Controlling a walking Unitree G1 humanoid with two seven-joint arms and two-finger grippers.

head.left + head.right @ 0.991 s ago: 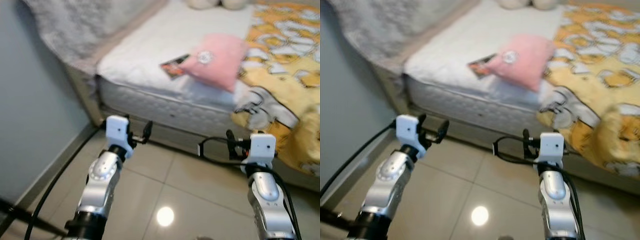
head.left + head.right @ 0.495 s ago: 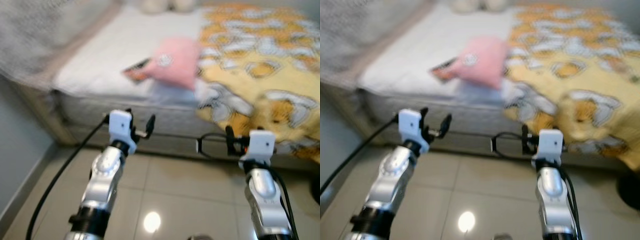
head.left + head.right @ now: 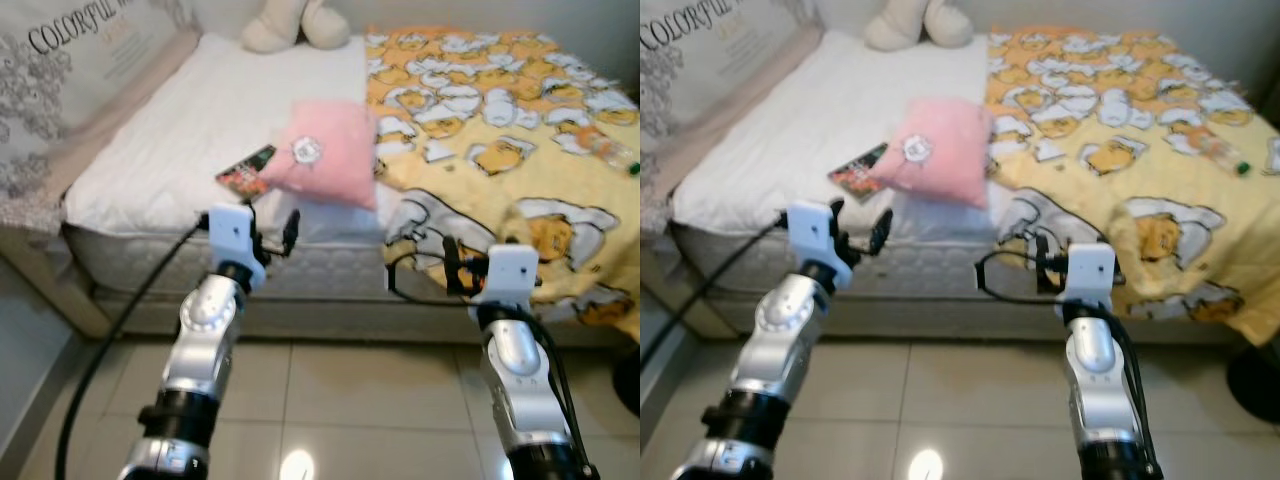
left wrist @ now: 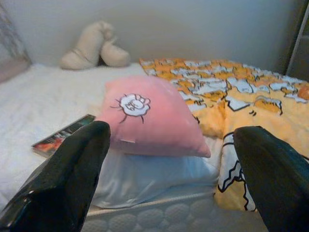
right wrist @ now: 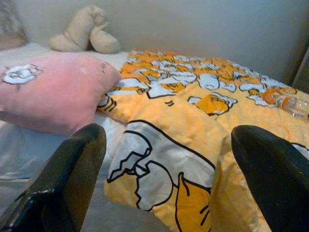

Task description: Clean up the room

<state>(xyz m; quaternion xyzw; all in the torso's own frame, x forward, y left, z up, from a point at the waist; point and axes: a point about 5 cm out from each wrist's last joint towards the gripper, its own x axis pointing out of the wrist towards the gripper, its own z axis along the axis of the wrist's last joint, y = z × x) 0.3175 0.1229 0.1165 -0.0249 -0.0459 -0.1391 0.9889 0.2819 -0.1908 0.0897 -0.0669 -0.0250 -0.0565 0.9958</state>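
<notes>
A pink pillow [image 3: 325, 152] lies on the white mattress [image 3: 200, 130], with a book [image 3: 243, 172] half tucked beside it. A cream plush toy [image 3: 285, 25] sits at the head of the bed. The yellow cartoon blanket [image 3: 500, 110] covers the bed's right half and hangs over its edge. On it, far right, lies a plastic bottle [image 3: 608, 150]. My left gripper [image 3: 272, 232] is open and empty, held in front of the mattress side, short of the pillow. My right gripper [image 5: 166, 145] is open and empty, facing the hanging blanket.
The mattress side [image 3: 320, 275] and bed base run across in front of me, above a glossy tiled floor [image 3: 350, 400]. A grey printed cushion [image 3: 60, 90] leans at the bed's left. A dark round object [image 3: 632, 385] stands on the floor at far right.
The whole picture has swung, so the camera has turned: the bed now faces me squarely and the left wall has shrunk to a small patch at lower left. Both arms keep the same raised pose, grippers still open.
</notes>
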